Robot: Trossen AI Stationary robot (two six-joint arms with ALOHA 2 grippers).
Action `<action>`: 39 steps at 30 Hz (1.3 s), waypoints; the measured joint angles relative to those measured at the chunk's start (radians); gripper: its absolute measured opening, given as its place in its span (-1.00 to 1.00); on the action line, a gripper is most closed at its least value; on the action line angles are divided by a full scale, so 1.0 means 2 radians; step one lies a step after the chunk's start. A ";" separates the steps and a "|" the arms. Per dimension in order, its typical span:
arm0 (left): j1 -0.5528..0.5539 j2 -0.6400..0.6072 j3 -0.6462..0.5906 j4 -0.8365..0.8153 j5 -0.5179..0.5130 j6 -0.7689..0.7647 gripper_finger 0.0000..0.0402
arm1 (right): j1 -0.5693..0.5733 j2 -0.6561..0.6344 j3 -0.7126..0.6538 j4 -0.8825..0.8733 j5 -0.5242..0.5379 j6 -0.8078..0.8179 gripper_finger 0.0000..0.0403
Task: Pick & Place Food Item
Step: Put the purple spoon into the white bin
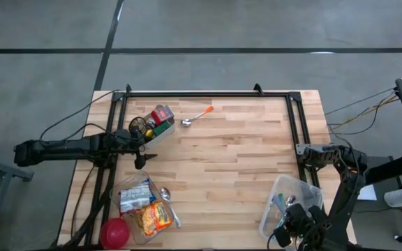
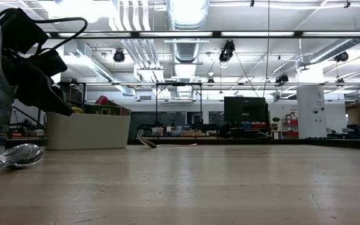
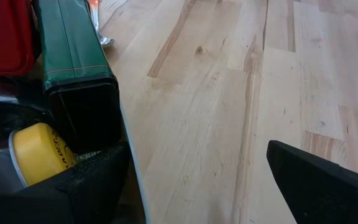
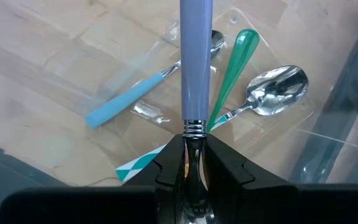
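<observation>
Food packets (image 1: 147, 208) lie in a clear tub (image 1: 126, 184) at the near left. A white bin (image 1: 162, 132) at the far left holds a green box (image 3: 73, 50), a red box (image 3: 2, 31) and a yellow-lidded can (image 3: 39, 146). My left gripper (image 1: 142, 150) hangs open beside that bin with nothing between its fingers. At the near right, my right gripper (image 4: 194, 165) is shut on a lavender-handled spoon (image 4: 196, 56), above a clear container (image 1: 295, 192) that holds a blue-handled spoon (image 4: 132, 93) and a green-handled spoon (image 4: 238, 59). My right gripper pinches the lavender spoon between its two fingers at the metal neck (image 4: 194, 129), just below the handle. The fingers come steeply from above. The handle runs straight on from the fingertips, out over the clear container. The spoon's bowl end is hidden between the fingers.
An orange-handled spoon (image 1: 198, 116) lies on the wood toward the far edge, right of the white bin. Another metal spoon (image 2: 17, 155) lies beside the clear tub. A red bowl (image 1: 115, 232) sits at the near left corner. A black frame rail (image 1: 208, 93) borders the table.
</observation>
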 joint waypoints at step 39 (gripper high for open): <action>0.000 0.000 0.000 0.000 0.000 0.000 0.91 | -0.001 -0.003 -0.003 0.000 0.014 -0.047 -0.53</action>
